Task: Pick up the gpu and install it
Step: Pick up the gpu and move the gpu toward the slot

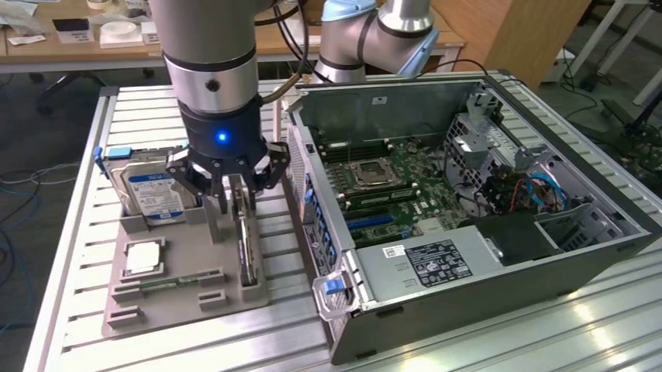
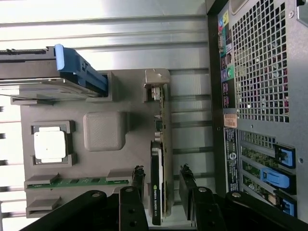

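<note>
The black two-fingered claw [image 1: 234, 203] on the grey arm hangs left of centre in the exterior view. Its jaws are apart and straddle the gpu [image 1: 244, 252], a thin black circuit card with a silver bracket. The gpu stands on edge in a slot of the flat grey plastic holder tray [image 1: 135, 318], and a gap shows between it and each finger [image 2: 186, 185]. The same tray holds a silver hard drive in a blue frame [image 1: 150, 194], a square silver processor chip [image 1: 143, 260] and a narrow green memory stick [image 1: 170, 283]. The open black computer case [image 1: 579, 256] lies at the exterior view's right.
</note>
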Robot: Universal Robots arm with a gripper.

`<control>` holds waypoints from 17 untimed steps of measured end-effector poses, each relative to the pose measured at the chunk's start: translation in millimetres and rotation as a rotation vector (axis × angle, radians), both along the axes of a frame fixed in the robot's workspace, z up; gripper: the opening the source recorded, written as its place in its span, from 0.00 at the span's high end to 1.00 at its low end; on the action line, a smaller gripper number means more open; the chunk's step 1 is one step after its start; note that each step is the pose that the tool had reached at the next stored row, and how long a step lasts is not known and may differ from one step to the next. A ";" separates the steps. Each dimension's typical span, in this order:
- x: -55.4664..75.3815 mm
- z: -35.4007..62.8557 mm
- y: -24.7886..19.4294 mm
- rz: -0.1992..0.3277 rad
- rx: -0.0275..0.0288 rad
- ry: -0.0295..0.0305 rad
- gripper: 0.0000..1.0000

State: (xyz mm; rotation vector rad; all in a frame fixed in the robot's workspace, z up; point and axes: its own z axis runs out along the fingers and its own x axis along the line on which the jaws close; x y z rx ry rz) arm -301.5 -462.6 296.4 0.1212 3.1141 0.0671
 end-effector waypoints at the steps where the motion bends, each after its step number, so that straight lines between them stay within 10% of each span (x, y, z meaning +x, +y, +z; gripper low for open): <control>1: 0.0 -1.2 0.0 0.000 0.0000 0.0000 0.57; 17: 0.0 -11.6 -9.7 0.000 0.0001 -0.0001 0.57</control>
